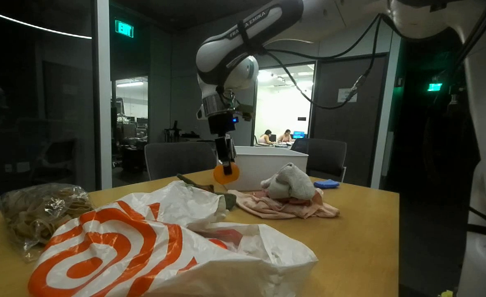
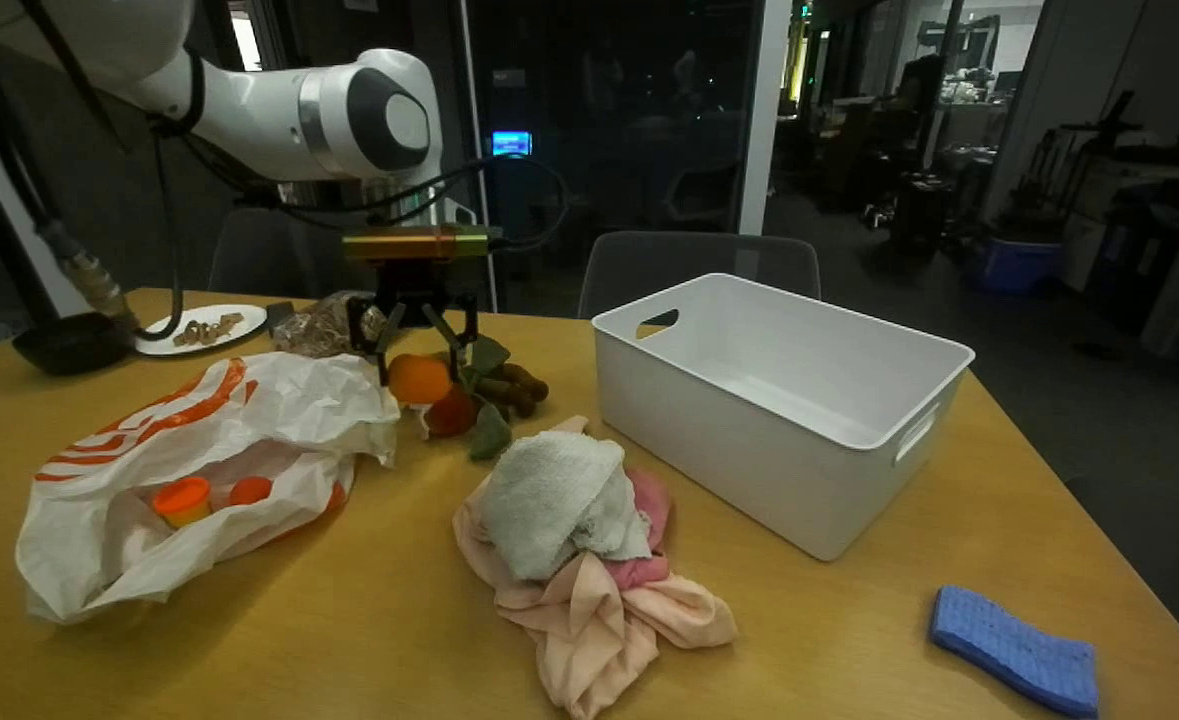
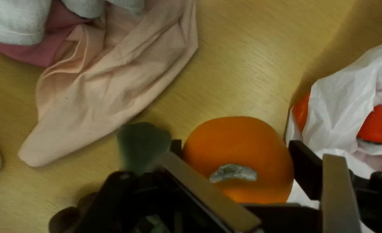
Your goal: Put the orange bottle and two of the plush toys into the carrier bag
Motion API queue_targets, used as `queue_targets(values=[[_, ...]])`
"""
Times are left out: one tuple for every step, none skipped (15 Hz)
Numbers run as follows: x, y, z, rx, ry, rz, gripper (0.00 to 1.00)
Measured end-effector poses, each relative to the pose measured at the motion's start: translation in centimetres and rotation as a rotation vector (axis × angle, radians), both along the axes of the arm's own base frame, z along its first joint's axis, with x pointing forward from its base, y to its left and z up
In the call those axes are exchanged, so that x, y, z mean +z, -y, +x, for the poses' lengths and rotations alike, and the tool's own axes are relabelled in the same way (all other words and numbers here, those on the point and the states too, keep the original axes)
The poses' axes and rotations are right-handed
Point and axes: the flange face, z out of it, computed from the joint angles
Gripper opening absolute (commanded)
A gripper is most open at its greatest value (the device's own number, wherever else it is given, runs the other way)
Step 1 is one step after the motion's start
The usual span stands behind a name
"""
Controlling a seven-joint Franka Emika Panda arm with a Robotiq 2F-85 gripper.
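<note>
The persimmon-like orange ball (image 3: pixel 237 145) is clamped between the jaws of the gripper (image 2: pixel 420 378), low and right of centre in the wrist view; in an exterior view it shows left of centre, just above a round red item (image 2: pixel 451 413), and whether the two touch I cannot tell; dark green leaves (image 2: pixel 490 432) and a brown knobbly item (image 2: pixel 514 388) lie to their right; the white carrier bag (image 2: pixel 299 395) spreads across the left of the frame, a small orange-capped tub (image 2: pixel 184 500) and a red-orange ball (image 2: pixel 250 489) in its mouth; a grey towel (image 2: pixel 549 500) lies on a pale pink cloth (image 2: pixel 589 640) at lower centre; a white bin (image 2: pixel 719 440) stands right of centre, a blue sponge (image 2: pixel 1014 655) at lower right, on the wooden table (image 2: pixel 829 640).
</note>
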Motion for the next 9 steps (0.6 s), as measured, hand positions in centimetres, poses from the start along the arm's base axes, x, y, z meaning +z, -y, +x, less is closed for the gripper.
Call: queue_targets(values=[[-0.6,-0.8,-1.0,0.049,0.006,0.005,0.56],[-0.9,-1.8,-2.0,0.096,0.012,0.010,0.56],[-1.1,-2.8,-2.8,0.141,0.019,0.015,0.56],[-1.1,-4.1,-3.5,0.190,0.025,0.021,0.56],[-1.1,-5.3,-4.1,0.233,0.030,0.026,0.56],[-1.0,-6.5,-4.8,0.275,0.030,0.029,0.56],[-0.7,-7.7,-5.3,0.310,0.031,0.032,0.56],[-0.4,-8.8,-5.7,0.339,0.034,0.033,0.56],[0.0,-9.8,-6.2,0.365,0.038,0.035,0.56]])
